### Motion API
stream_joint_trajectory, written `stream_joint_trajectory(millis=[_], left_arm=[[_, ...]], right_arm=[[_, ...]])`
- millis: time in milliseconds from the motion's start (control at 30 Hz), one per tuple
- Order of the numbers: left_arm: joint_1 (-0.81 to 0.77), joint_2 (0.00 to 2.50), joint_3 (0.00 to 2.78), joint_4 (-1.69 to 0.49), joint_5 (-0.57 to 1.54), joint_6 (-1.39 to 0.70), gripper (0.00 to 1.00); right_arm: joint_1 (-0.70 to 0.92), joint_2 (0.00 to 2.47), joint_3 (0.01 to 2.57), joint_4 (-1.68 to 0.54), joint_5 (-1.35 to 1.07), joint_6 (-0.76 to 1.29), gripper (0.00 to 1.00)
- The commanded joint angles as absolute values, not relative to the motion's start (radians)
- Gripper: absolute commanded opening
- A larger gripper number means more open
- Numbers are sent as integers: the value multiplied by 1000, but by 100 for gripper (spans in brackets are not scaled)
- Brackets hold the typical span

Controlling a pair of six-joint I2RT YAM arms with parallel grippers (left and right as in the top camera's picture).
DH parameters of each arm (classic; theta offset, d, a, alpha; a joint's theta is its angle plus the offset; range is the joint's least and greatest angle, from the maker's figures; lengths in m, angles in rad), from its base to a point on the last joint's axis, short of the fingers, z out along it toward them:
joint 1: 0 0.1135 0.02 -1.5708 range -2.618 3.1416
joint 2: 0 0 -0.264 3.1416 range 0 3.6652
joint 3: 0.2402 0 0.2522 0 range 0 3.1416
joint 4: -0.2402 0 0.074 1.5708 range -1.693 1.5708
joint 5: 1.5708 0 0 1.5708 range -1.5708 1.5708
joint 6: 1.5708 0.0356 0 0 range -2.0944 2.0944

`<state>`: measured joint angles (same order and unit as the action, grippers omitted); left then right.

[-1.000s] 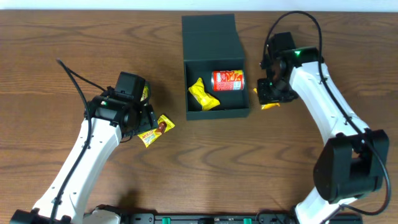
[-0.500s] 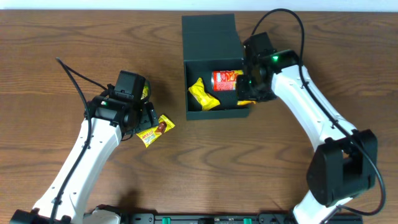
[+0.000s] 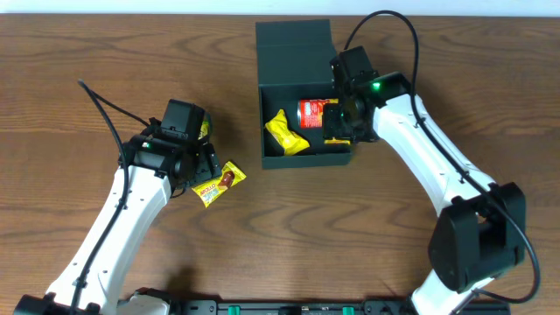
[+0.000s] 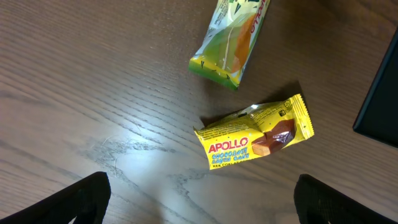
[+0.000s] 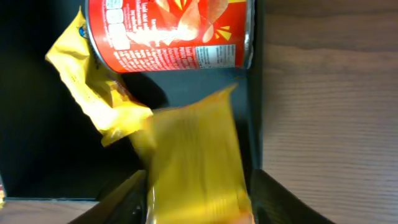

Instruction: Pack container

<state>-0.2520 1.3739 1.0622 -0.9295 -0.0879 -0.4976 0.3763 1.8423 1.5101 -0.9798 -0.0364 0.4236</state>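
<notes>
**Desk lead:** Where was the container when you looked?

**Me:** The container (image 3: 296,52) stood at the far middle of the desk (image 3: 87,52), its flap lid laid back away from me. Inside I saw a red can (image 3: 317,113) lying on its side against the far wall, and a crumpled yellow packet (image 3: 287,133) to its left.

**Desk lead:** And your right claw?

**Me:** My right claw (image 3: 341,131) hung over the box's right near corner, clenched on a yellow pouch (image 5: 193,162). On the wrist view the pouch was blurred, so I could not read its print. It sat between the fingers, just inside the box's right wall, below the can (image 5: 168,31) and beside the crumpled packet (image 5: 99,106).

**Desk lead:** The left one?

**Me:** My left claw (image 4: 199,205) was released, fingers spread wide above bare wood, gripping nothing. An Apollo bar (image 4: 255,134) lay flat ahead of it, and a green-and-yellow sachet (image 4: 233,40) lay just beyond that, the two not touching. Both were well left of the container.
</notes>
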Motion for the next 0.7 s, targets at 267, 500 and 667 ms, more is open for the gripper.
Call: stream_joint_trajectory(millis=[267, 500, 667], left_arm=[[-247, 1378, 1063, -924, -115, -493, 95], [-247, 1386, 1063, -826, -205, -494, 95], [-247, 1462, 1060, -648, -279, -265, 95]], right_arm=[[383, 1844, 1530, -981, 53, 440, 57], [327, 1844, 1623, -1036, 134, 433, 57], [279, 1844, 1802, -1150, 131, 402, 63]])
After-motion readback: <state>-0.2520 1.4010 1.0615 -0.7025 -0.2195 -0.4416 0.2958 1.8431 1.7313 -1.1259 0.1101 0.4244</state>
